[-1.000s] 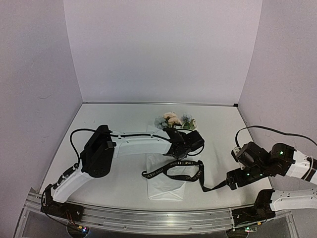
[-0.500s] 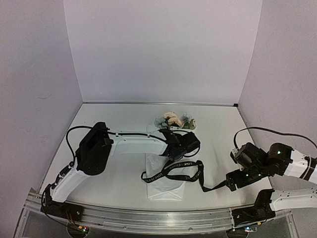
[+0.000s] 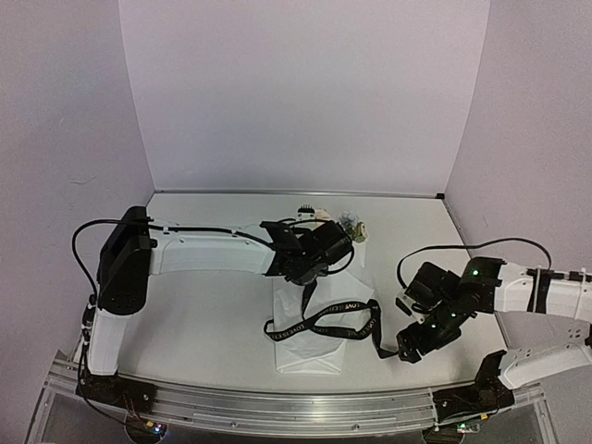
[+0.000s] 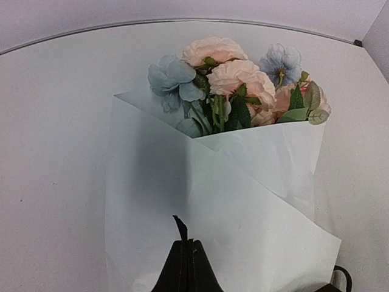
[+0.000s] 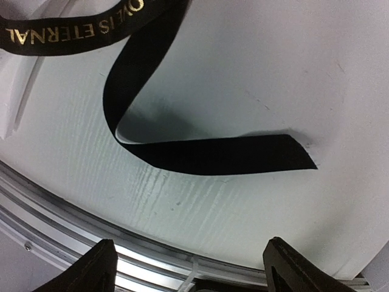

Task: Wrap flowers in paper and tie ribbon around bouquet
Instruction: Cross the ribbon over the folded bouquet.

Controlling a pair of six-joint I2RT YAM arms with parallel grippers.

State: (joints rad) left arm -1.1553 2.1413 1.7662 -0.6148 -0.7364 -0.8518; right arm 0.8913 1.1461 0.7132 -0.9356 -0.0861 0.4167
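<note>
White table (image 3: 194,314), lavender walls (image 3: 305,92): bouquet (image 3: 310,347) lying mid-table, ribbon looping across it.
Reaching in from the left, the left gripper (image 4: 185,261) is hovering over the bouquet's upper half, its fingers pressing together and pinching a short upright tip of the ribbon (image 3: 333,319). The paper (image 4: 152,182) is folding over itself as a cone, and the flowers (image 4: 234,73), peach and pale blue, are showing at the bouquet's far, wide end. The ribbon is lying in a loose loop across the bouquet's lower half, then trailing off to the bouquet's right. Right of the bouquet, the right gripper (image 5: 189,246) is hanging low over the ribbon's flat free end, fingers standing spread wide, gripping nothing.
</note>
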